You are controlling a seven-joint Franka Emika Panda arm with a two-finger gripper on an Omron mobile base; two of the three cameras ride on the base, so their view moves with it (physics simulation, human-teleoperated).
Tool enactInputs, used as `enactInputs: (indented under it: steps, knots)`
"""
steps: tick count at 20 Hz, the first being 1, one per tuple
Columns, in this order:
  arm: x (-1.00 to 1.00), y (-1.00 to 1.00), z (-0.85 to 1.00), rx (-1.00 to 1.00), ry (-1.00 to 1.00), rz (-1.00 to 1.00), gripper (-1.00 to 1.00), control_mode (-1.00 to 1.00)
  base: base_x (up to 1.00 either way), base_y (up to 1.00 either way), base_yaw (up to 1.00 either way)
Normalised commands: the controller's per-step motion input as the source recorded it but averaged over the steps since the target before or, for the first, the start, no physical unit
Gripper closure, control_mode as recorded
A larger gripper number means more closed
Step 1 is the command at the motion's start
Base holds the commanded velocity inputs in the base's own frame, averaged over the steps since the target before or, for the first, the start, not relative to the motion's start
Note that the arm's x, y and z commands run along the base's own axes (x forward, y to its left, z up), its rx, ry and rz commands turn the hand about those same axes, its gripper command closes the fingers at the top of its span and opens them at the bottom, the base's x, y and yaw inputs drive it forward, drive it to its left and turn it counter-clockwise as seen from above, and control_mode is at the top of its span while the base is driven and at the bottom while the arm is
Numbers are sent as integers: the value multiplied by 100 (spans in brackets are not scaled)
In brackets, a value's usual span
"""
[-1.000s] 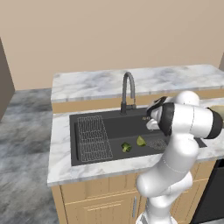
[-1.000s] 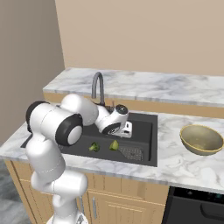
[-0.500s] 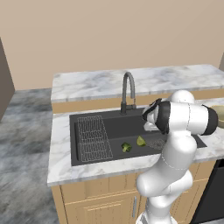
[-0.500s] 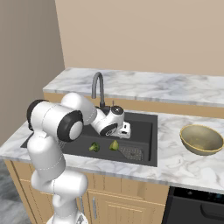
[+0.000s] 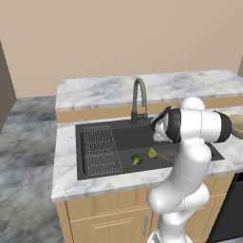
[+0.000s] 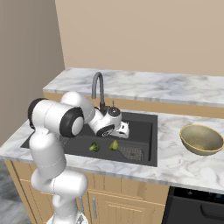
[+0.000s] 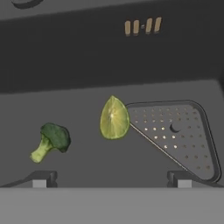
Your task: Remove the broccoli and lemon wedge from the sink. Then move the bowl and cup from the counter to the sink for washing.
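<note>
Inside the black sink (image 5: 124, 136) (image 6: 141, 126) (image 7: 87, 65) lie the broccoli (image 5: 136, 160) (image 6: 94, 147) (image 7: 51, 140) and, just to its right, the lemon wedge (image 5: 153, 153) (image 6: 113, 145) (image 7: 114, 119). My gripper (image 6: 124, 130) (image 7: 111, 179) hangs open over the basin floor, a little above the wedge, with nothing between its fingers. The tan bowl (image 6: 201, 139) (image 5: 236, 126) sits on the marble counter (image 6: 183, 162) (image 5: 95, 95) right of the sink. The cup is out of view.
A dark curved faucet (image 5: 138, 97) (image 6: 98, 87) rises behind the sink, close to my hand. A wire rack (image 5: 99, 147) covers the basin's left part. A perforated strainer plate (image 7: 175, 135) (image 6: 131, 153) lies right of the wedge.
My hand has shifted slightly left and lower over the basin. The jaws stay open. Broccoli, wedge and bowl have not moved.
</note>
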Motion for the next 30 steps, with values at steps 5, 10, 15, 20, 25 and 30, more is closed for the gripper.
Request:
enactInputs:
  steps: [5,10,15,20,25,30]
  knots:
    - [11,4,-12,0,-12,-3,-100,-100,0,0,0]
    - [8,2,-13,0,-12,-3,-100,-100,0,0,0]
    - [1,0,-15,0,-3,-1,-100,-100,0,0,0]
    - [2,0,-17,-2,-1,-3,-100,-100,0,0,0]
    - [5,0,-13,0,0,-2,-100,-100,0,0,0]
    - [5,0,-9,0,1,0,-100,-100,0,0,0]
